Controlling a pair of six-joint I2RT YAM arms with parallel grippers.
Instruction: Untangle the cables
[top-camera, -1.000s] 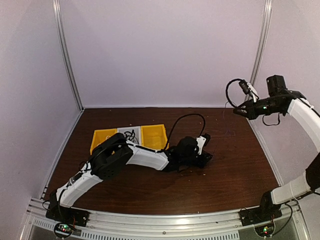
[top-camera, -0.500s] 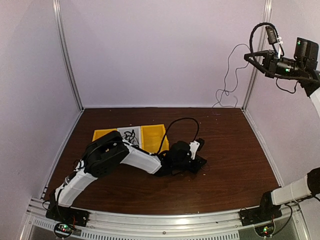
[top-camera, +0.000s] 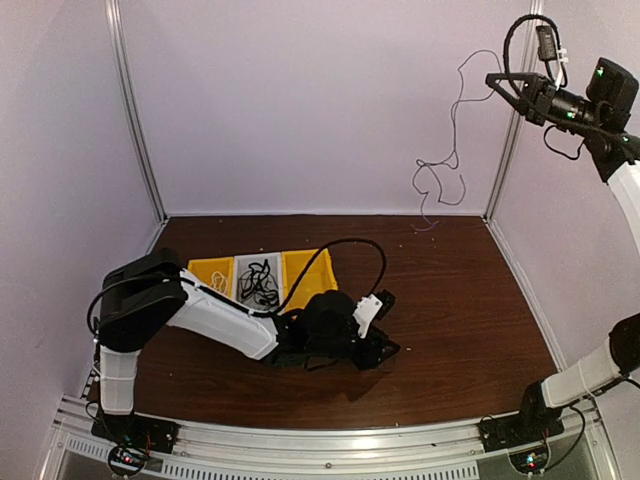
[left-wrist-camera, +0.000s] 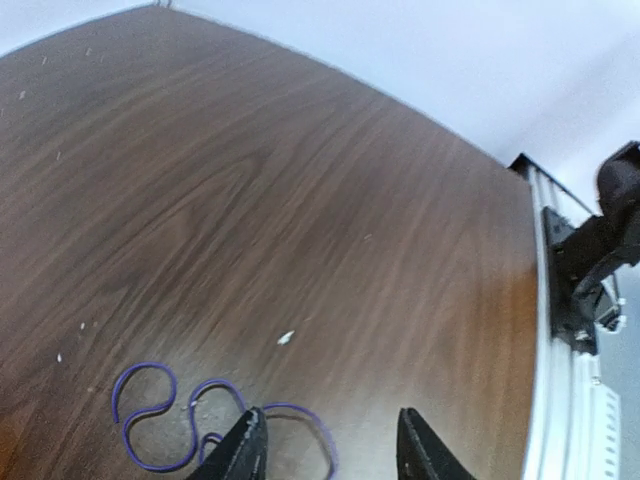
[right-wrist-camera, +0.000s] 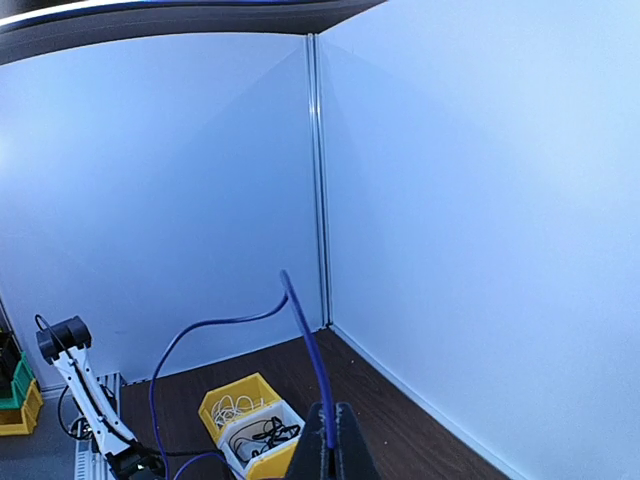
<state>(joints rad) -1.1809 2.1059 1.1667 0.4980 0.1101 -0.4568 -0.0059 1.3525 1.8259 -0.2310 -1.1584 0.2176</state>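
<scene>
My right gripper (top-camera: 493, 80) is raised high at the right wall, shut on a thin dark blue cable (top-camera: 452, 150) that dangles in loose loops down the back wall. In the right wrist view the blue cable (right-wrist-camera: 300, 320) rises from the shut gripper (right-wrist-camera: 330, 442) and arcs down to the left. My left gripper (top-camera: 385, 346) lies low over the table, open (left-wrist-camera: 330, 455). Loops of blue cable (left-wrist-camera: 150, 415) rest on the wood beside its left finger (left-wrist-camera: 245, 452), one loop running between the fingers untouched. Black cables (top-camera: 258, 280) fill the middle bin.
Three bins stand in a row at the back left: a yellow bin (top-camera: 208, 271), a white bin (top-camera: 244, 265), and a yellow bin (top-camera: 312, 266). White cords (right-wrist-camera: 232, 408) lie in one yellow bin. The left arm's thick black cable (top-camera: 350, 245) arches over them.
The right gripper has risen from mid height to high by the wall, lifting the blue cable. The left gripper has opened and drawn back toward the near left.
</scene>
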